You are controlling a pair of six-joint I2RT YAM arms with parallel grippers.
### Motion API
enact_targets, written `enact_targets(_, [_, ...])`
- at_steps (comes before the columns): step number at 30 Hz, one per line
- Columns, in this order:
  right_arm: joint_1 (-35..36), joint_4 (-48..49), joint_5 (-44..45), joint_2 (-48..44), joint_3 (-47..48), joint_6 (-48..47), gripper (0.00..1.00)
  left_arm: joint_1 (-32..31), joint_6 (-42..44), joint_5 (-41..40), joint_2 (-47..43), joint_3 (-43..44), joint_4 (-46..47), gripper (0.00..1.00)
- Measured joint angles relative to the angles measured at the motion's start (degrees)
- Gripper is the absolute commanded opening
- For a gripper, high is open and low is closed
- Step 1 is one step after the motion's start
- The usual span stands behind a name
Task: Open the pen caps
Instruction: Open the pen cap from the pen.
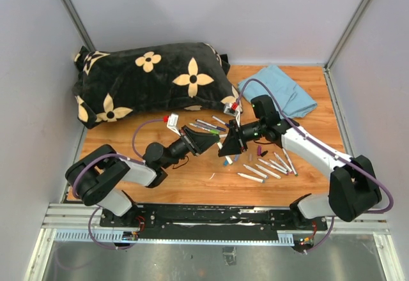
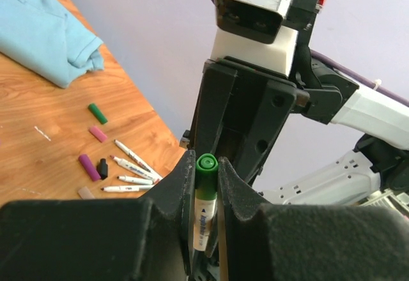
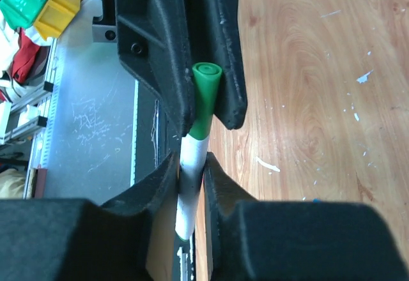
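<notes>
The right hand (image 3: 190,166) clamps the white pen barrel (image 3: 185,214) (left hand (image 2: 206,175) pinches its green cap (image 3: 204,96))

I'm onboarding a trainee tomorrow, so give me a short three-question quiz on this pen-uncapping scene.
1. Which end effectors grip the green-capped pen?
2. True or false: the green cap is off the pen.
3. What lies at the far right of the table? A blue cloth, B mug, C book.
Key: 1 both, the left end effector and the right end effector; 2 false; 3 A.
</notes>
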Motion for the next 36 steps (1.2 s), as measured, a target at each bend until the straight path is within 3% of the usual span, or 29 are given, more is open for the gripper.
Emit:
enact_targets(2, [0.0, 0.2, 1.4, 0.0, 0.0, 0.9, 0.01, -0.2, 0.3, -0.6, -0.4, -0.4, 0.2, 0.0])
enact_targets(15, [2.0, 7.4, 0.6, 2.7, 3.5, 2.7, 0.01, 5.7, 3.3, 1.6, -10.2, -1.3, -4.8, 0.0])
enact_targets(20, [3.0, 0.1, -0.5, 3.4, 2.7, 0.8, 0.01, 13.4, 4.3, -9.1, -17.7, 1.9, -4.7, 0.0])
enact_targets(24, [3.9, -4.0, 0.5, 3.7, 2.7, -1.6, 0.01, 14.8, 5.0, -12.9, -23.5, 1.9, -7.2, 0.0])
enact_targets(30, [6.2, -13.7, 8.5, 3.5, 3.7, -9.2, 0.04, 16.3, 7.6, -14.9, -35.4, 0.1, -21.9, 0.0])
enact_targets(36, [14.5, -22.1, 22.6, -1.9, 0.6, -15.9, 0.06, 16.3, 9.1, -13.8, -48.4, -2.8, -40.8, 0.0])
